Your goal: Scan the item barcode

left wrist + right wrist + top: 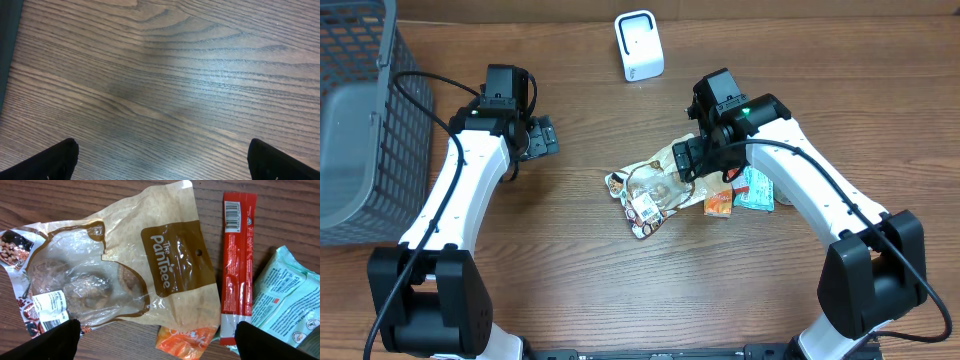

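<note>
A heap of snack items lies mid-table. On top is a brown and clear bakery bag (150, 255) (655, 182) with a white printed label (49, 311). Beside it lie a red stick packet (237, 265) with a barcode (232, 217) near its top end, a teal packet (287, 305) and an orange packet (185, 341). My right gripper (156, 332) (688, 160) hovers open over the heap, its fingers spanning the bag's lower edge and holding nothing. My left gripper (162, 150) (542, 138) is open over bare wood, well left of the heap. The white scanner (639, 45) stands at the back.
A grey mesh basket (360, 110) fills the left edge of the table. A nut print runs along the bag's left end. Bare wood lies between the heap and the scanner.
</note>
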